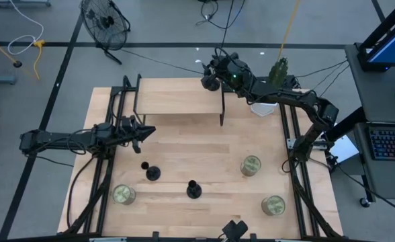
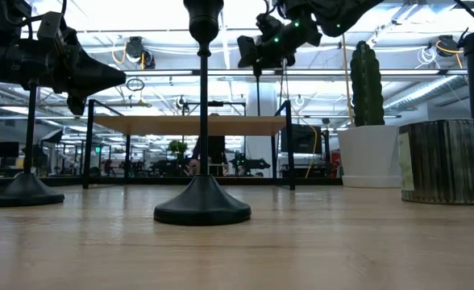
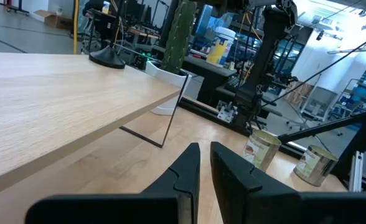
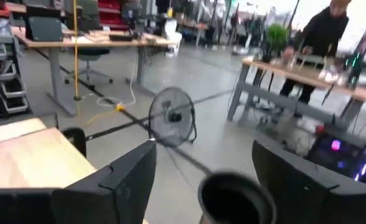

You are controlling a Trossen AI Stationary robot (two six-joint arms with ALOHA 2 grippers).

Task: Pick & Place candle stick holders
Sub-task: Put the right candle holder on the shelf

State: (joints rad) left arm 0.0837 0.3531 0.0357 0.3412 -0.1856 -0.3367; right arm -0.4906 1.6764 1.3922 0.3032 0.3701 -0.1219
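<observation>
Two matte-black candle stick holders stand upright on their round bases on the table, one at the near left [image 1: 152, 173] [image 2: 23, 189] and one at the near middle [image 1: 193, 190] [image 2: 202, 201]. A third stands by its base [image 3: 108, 59] on the raised wooden shelf [image 1: 181, 96], near its far right corner. My right gripper [image 1: 209, 75] [image 4: 205, 155] is open above that corner. Its fingers stand on either side of the third holder's cup [image 4: 236, 199] without touching it. My left gripper [image 1: 146, 131] [image 3: 205, 155] is shut and empty, left of the table's middle.
Three metal jars stand on the table: near left [image 1: 123, 195], right of middle [image 1: 251, 165] and near right [image 1: 273, 205]. A cactus in a white pot [image 1: 271, 101] stands at the far right. A person [image 4: 323, 37] is at a bench in the room beyond.
</observation>
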